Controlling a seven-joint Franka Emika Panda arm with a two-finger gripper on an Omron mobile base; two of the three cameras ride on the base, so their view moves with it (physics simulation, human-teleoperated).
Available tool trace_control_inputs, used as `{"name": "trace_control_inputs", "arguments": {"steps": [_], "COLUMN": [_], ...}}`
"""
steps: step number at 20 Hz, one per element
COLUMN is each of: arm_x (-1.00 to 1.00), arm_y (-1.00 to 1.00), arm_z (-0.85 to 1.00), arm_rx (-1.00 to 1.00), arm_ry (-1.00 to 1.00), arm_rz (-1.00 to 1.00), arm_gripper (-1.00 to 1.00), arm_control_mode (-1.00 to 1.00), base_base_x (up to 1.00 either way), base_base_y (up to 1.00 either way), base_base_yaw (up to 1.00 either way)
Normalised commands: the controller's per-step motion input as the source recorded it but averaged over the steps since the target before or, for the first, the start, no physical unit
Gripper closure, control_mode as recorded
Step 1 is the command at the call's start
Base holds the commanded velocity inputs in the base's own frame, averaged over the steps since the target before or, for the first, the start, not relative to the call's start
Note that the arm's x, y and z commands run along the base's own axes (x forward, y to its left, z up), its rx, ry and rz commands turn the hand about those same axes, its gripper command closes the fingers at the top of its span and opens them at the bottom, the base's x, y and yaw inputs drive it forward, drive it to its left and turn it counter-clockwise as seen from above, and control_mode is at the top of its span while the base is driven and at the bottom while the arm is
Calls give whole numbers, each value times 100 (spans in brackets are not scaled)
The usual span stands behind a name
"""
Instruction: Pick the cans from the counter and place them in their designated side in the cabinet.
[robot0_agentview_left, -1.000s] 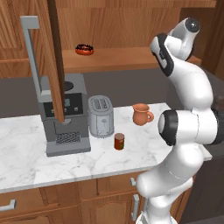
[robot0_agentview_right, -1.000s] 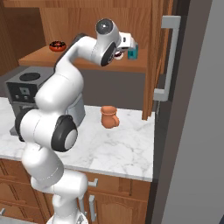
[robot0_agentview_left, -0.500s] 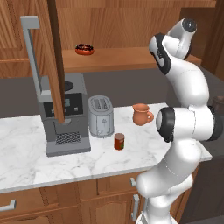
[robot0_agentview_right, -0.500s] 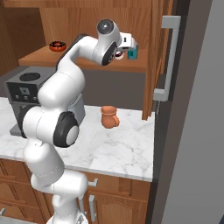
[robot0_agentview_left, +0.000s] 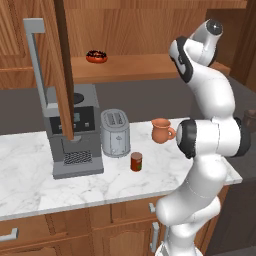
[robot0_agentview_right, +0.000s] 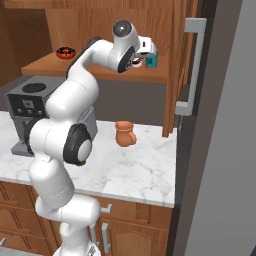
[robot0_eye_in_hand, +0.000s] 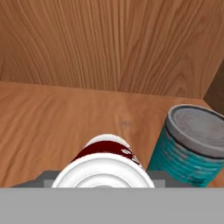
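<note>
The white can with dark red bands (robot0_eye_in_hand: 106, 162) sits between my gripper's (robot0_agentview_right: 140, 56) fingers, over the right end of the cabinet's shelf board (robot0_eye_in_hand: 48, 122). The gripper is shut on it. From the right base view this can (robot0_agentview_right: 135, 63) hangs just left of a teal-blue can (robot0_agentview_right: 151, 60) that stands on the shelf (robot0_agentview_right: 95, 70). I cannot tell whether the held can touches the board. The reddish-brown can with the orange label (robot0_agentview_left: 136, 161) stands upright on the marble counter (robot0_agentview_left: 40, 185), in front of the toaster (robot0_agentview_left: 115, 133).
The teal-blue can (robot0_eye_in_hand: 192, 140) stands close on the right of the held can. The cabinet's back wall (robot0_eye_in_hand: 109, 43) is straight ahead. A dark donut (robot0_agentview_left: 96, 56) rests at the shelf's left end. A mug (robot0_agentview_left: 162, 131) and coffee machine (robot0_agentview_left: 72, 130) stand on the counter. The tall door (robot0_agentview_right: 177, 65) hangs open.
</note>
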Motion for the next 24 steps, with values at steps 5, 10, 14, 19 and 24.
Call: {"name": "trace_control_inputs", "arguments": {"steps": [5,10,14,19,24], "arm_x": [15,18,28,31,36], "arm_y": [-1,-2,-1,0,0], "arm_z": [-24,-17,-10,-11,-6], "arm_rx": [0,0,0,0,0], "arm_ry": [3,1,0,0,-2], "arm_rz": [0,0,0,0,0], "arm_gripper": [-100,-100,-100,-100,-100], "arm_control_mode": [-100,-100,-100,-100,-100], "base_base_x": [0,0,0,0,0], "base_base_y": [0,0,0,0,0], "base_base_yaw": [0,0,0,0,0]}}
